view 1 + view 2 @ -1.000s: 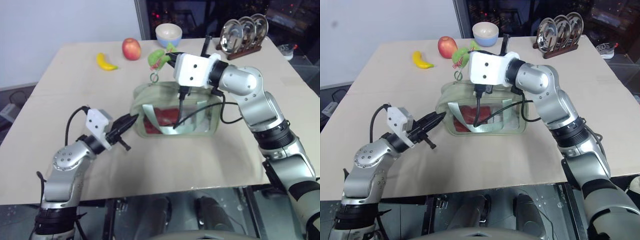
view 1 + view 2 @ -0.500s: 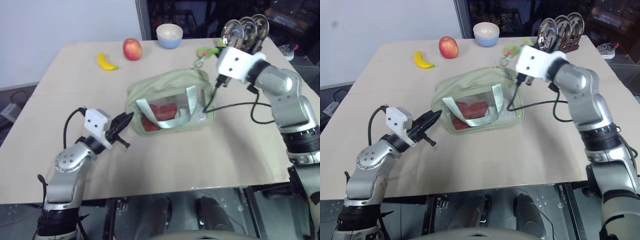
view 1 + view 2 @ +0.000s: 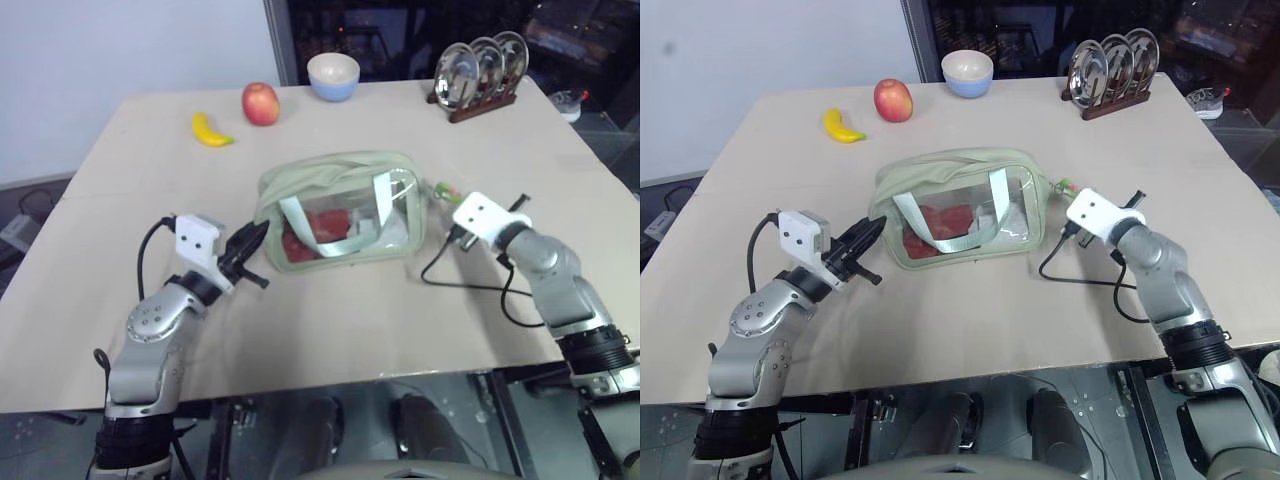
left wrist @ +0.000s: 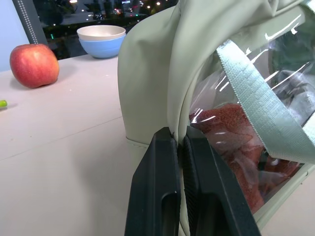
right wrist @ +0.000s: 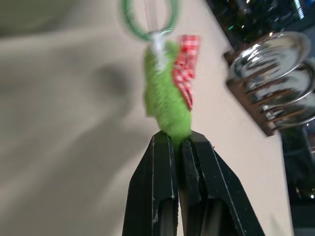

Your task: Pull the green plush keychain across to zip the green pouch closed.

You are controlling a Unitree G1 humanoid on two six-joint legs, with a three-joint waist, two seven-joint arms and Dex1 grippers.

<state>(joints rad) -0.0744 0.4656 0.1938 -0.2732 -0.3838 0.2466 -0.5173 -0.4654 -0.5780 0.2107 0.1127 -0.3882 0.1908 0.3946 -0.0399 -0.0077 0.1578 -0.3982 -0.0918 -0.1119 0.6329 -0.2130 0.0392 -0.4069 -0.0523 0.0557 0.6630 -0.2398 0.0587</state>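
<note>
Clearly the pull was near its end: the green pouch (image 3: pixel 340 208) sat upright mid-table, and its top looked drawn shut, though I could not make out the zip teeth. The green plush keychain (image 5: pixel 166 108) hung just off the pouch's right end, its lower tip pinched between the narrowed fingers of the right gripper (image 5: pixel 178 140), with the ring (image 5: pixel 149 17) stretched away toward the bag. At the other end, the left gripper (image 4: pixel 177 140) had its fingers pressed together on a fold of the pouch's pale side wall, bracing it.

To finish well, I judged, the right arm should pull in line with the zip track, low and straight away from the bag, not upward, so the slider seats fully instead of tipping the pouch. The left hold needed to stay firm as an anchor; if it slipped, the whole bag would simply slide along the table (image 3: pixel 330 300). The grip on the plush was only at its tip, so a gentle, steady tug suited it better than a jerk.
</note>
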